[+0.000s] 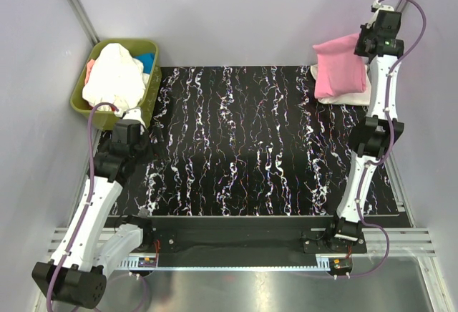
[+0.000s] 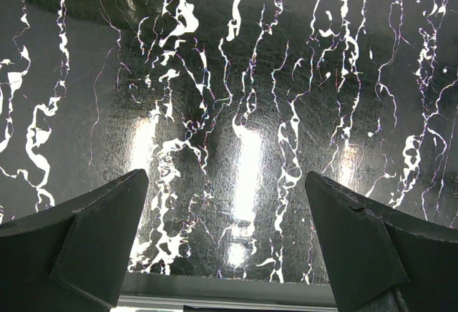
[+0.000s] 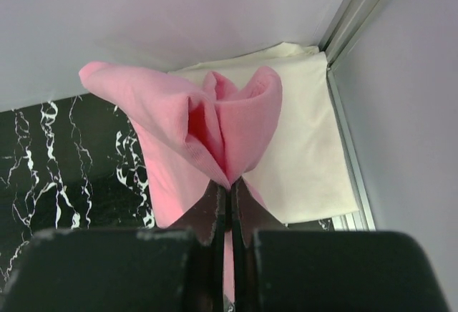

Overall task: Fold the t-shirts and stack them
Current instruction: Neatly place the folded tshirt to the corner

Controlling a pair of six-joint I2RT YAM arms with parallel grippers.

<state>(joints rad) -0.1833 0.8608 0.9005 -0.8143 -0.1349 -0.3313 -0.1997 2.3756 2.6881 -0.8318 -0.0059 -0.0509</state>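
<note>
A folded bright pink t-shirt (image 1: 340, 67) hangs from my right gripper (image 1: 363, 42) at the far right corner, above a flat folded cream t-shirt (image 1: 351, 97). In the right wrist view my right gripper (image 3: 229, 187) is shut on a pinched fold of the pink t-shirt (image 3: 215, 122), with the cream t-shirt (image 3: 304, 147) below it. A white t-shirt (image 1: 113, 77) and a blue one (image 1: 146, 61) lie heaped in the olive-green bin (image 1: 152, 91) at the far left. My left gripper (image 2: 227, 205) is open and empty over the mat, just in front of the bin.
The black marbled mat (image 1: 257, 140) covers the table between the arms. Grey enclosure walls and a metal post (image 3: 358, 11) stand close behind and to the right of the cream t-shirt. The mat's near edge (image 2: 229, 294) shows under my left gripper.
</note>
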